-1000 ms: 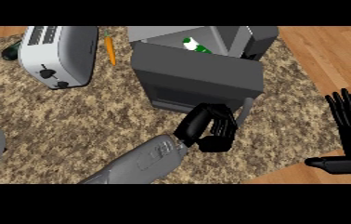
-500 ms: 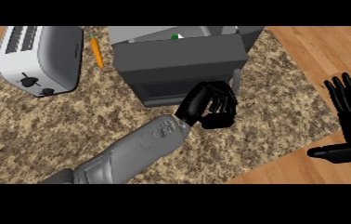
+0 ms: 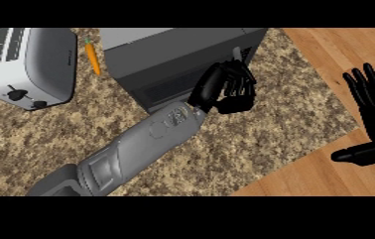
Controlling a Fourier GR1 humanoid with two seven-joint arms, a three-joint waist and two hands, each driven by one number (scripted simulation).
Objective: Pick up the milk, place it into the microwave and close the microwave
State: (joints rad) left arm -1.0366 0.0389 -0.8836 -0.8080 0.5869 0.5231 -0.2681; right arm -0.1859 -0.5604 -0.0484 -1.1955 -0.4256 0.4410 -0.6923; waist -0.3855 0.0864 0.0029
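Since half a second ago the microwave (image 3: 176, 59) door has swung shut and my left hand (image 3: 225, 88) has followed it upward; the milk no longer shows, so I cannot tell from here where it sits. At the upper left lies the toaster (image 3: 36, 67), with a carrot (image 3: 93, 58) just right of it on the counter (image 3: 278, 119). In the upper middle stands the microwave, and my left hand lies against its front, fingers (image 3: 242, 77) loosely bent, holding nothing. At the right edge my right hand (image 3: 363, 96) rests open, fingers up, thumb out.
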